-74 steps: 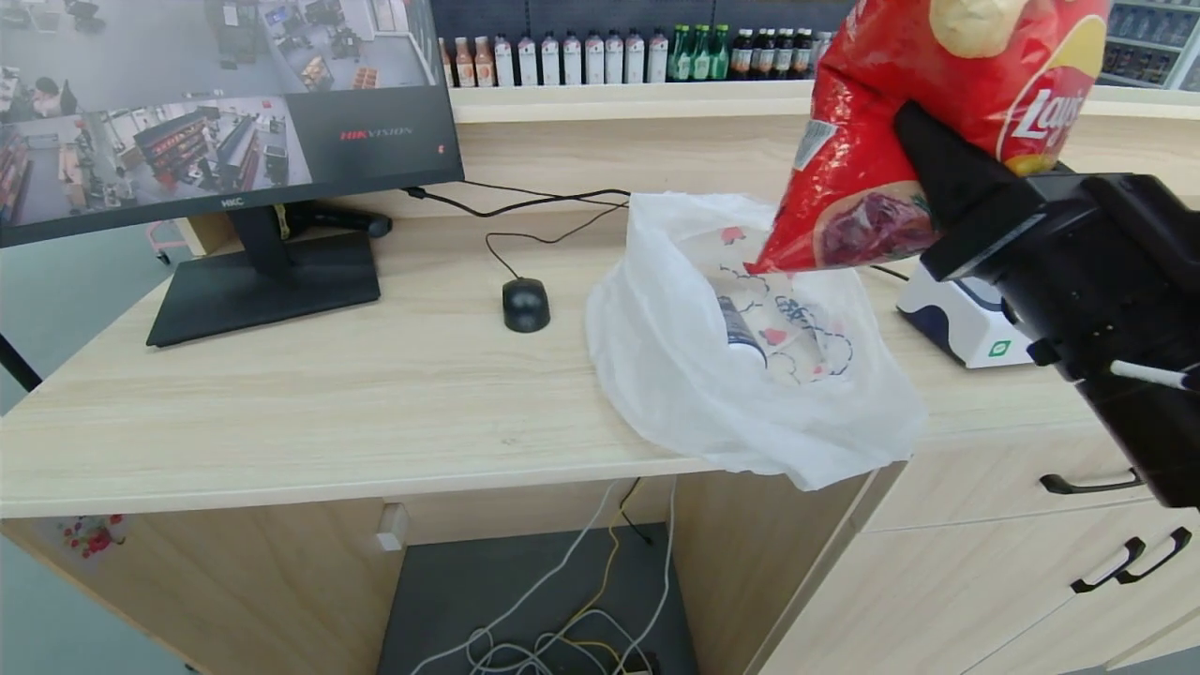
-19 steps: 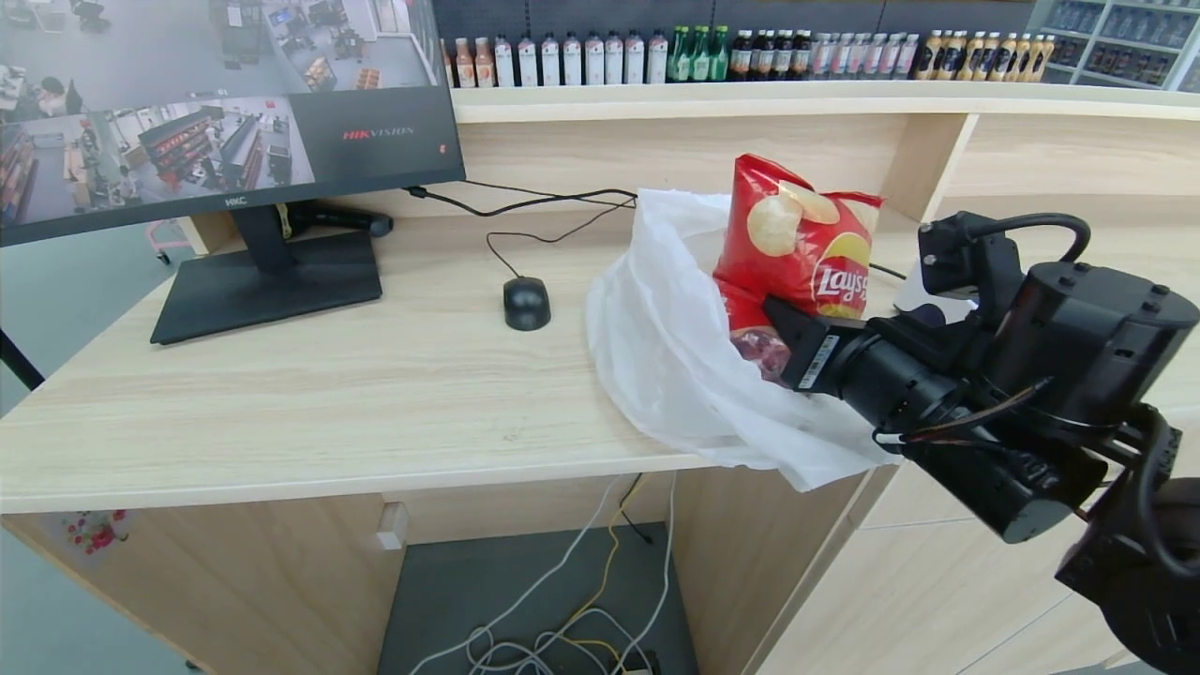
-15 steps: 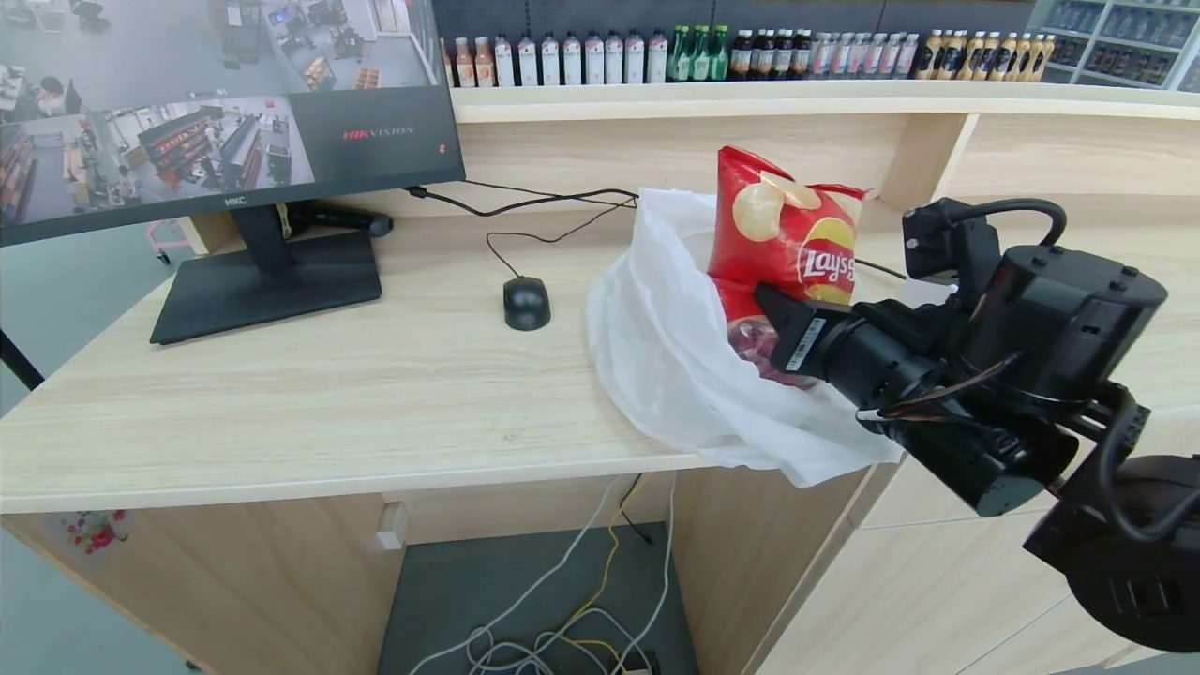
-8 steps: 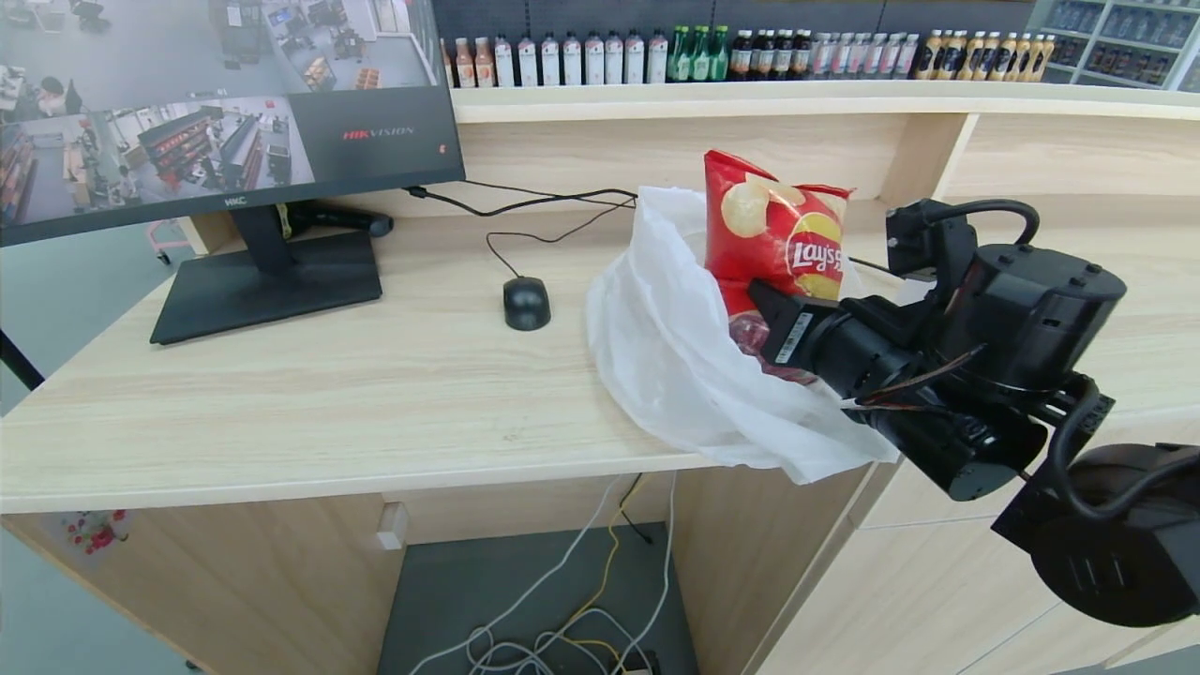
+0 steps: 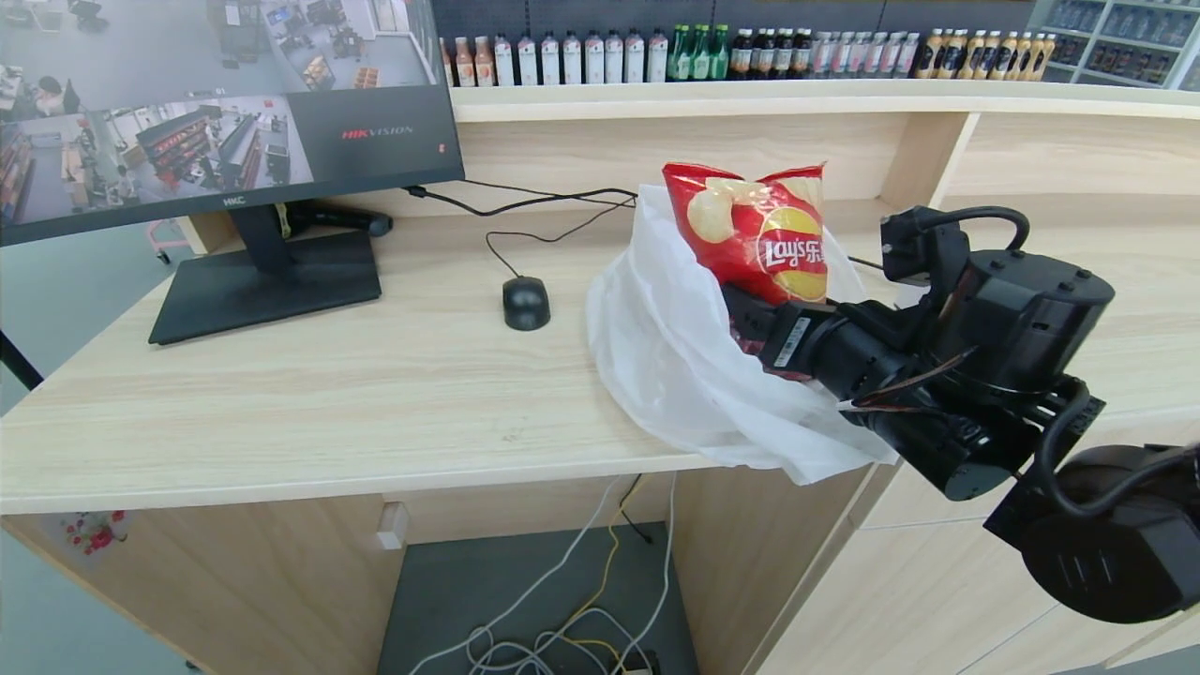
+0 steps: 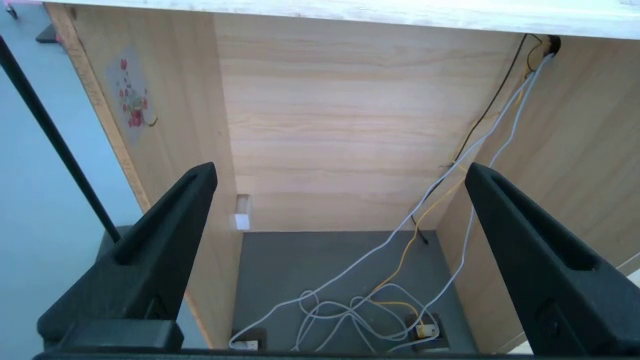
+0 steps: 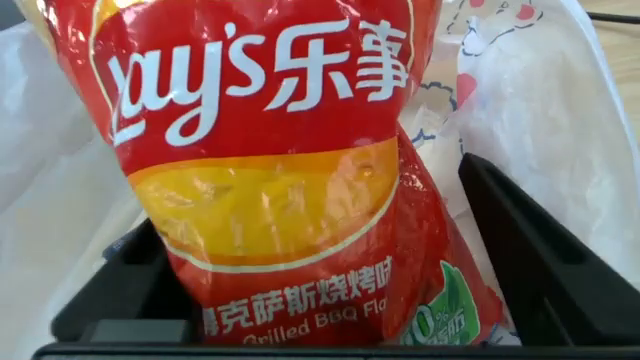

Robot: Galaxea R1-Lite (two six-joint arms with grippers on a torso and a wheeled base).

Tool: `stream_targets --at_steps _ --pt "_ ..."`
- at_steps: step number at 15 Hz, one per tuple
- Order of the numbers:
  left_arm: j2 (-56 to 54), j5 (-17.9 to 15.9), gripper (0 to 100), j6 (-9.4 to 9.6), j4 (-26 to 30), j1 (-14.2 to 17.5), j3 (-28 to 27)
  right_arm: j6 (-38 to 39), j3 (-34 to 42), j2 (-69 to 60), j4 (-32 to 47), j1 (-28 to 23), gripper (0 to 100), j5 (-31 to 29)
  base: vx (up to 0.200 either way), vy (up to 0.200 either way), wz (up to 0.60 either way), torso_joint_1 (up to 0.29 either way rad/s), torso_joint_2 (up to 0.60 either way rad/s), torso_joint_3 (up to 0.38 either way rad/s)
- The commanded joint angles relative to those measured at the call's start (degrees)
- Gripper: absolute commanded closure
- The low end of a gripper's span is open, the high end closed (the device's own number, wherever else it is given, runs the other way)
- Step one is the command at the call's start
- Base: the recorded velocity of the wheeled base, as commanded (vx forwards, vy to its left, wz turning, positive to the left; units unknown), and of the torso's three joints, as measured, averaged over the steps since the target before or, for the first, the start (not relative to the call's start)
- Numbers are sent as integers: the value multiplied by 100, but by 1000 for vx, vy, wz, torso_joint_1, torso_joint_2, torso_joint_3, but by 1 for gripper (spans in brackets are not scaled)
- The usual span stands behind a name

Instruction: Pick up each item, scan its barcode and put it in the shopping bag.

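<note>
right end effector (image 5: 745, 319) sits low in the mouth of the shopping bag (image 5: 675, 375), right of frame centre in the head view. in the right wrist view its fingers stand spread wide on either side of the chips bag (image 5: 755, 234). white plastic shows between the packet and one finger, so read it as unclamped, not gripping.

chips bag: lower end down inside the shopping bag, upper half sticking out above the rim and leaning toward the upper left of the frame. it looks propped by the plastic and the fingers, not settled.

left end effector (image 6: 340, 180): fingers wide apart, nothing between them, hanging below the counter (image 5: 328, 394) and facing the cabinet panel and loose cables.

on the counter left of the bag: mouse (image 5: 526, 303) and monitor (image 5: 225, 103).

progress, as a judgement: the chips are as good as bagged. you cannot tell from here whether the barcode was read, what else is inside the bag, or whether more items wait. left to do: back the right end effector out without dragging the plastic or tipping the packet over the rim.
</note>
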Motion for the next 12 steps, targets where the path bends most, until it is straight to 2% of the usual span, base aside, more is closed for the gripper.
stream_targets --at_steps 1,6,12 --pt "-2 1 0 -1 0 0 0 -12 -2 7 -44 4 0 -1 0 0 0 0 0 0" --pt "-2 1 0 -1 0 0 0 -65 121 -178 -79 39 0 -1 0 0 0 0 0 0" --pt "-2 1 0 -1 0 0 0 -443 649 -353 -756 48 0 17 0 0 0 0 0 0"
